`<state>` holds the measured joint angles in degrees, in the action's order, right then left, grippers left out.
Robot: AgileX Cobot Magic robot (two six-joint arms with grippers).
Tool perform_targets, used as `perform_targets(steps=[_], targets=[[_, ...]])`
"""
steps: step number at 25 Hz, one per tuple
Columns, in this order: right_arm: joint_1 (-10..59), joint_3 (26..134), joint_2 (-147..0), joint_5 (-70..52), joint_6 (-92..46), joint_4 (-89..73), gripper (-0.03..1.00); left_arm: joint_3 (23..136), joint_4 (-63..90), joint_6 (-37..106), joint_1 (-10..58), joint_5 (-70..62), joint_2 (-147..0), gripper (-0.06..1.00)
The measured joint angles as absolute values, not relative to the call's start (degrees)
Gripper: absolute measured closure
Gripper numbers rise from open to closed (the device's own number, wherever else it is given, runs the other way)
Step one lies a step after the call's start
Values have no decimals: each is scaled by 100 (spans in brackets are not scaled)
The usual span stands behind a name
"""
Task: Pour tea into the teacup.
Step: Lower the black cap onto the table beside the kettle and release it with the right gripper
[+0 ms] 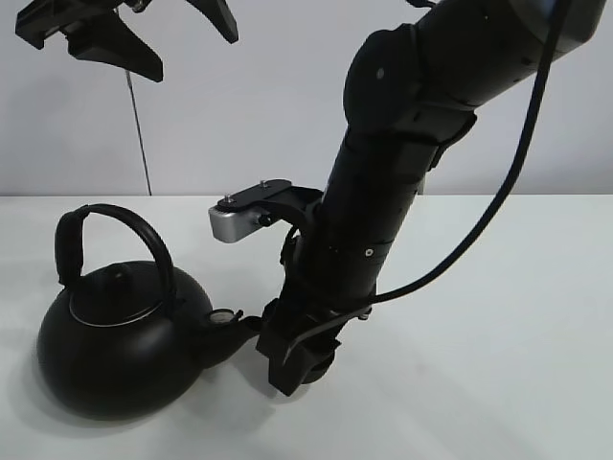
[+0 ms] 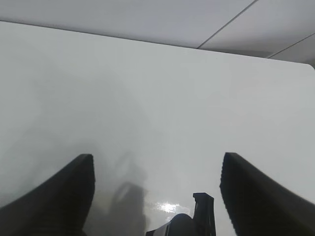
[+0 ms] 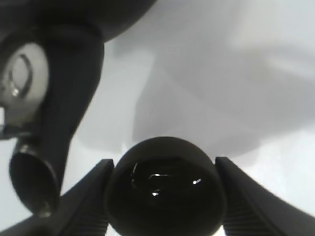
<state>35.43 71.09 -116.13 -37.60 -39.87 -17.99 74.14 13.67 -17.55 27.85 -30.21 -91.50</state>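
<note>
Black teacup [image 3: 165, 196] is clamped in my right end effector [image 3: 162, 166], low over the counter [image 1: 498, 316], just beside the kettle [image 1: 115, 345]. My left end effector [image 2: 157, 157] hangs released and empty, high up. Any sideways drift could knock the spout [image 3: 29, 182], and a tilted wrist could spill the cup.

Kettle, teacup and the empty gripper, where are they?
kettle [image 1: 115, 364], exterior high view, on its round black belly.
teacup [image 3: 165, 191], right wrist view, in its dark bowl.
left gripper [image 2: 156, 164], left wrist view, midway between its open fingertips.
</note>
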Motion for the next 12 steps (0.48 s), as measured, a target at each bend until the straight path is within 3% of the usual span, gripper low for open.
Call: perform_targets(steps=[12], targets=[[3543, 7109, -11753, -3792, -3554, -1779, 57, 7414, 1367, -1755, 2785, -3021, -9150, 42]])
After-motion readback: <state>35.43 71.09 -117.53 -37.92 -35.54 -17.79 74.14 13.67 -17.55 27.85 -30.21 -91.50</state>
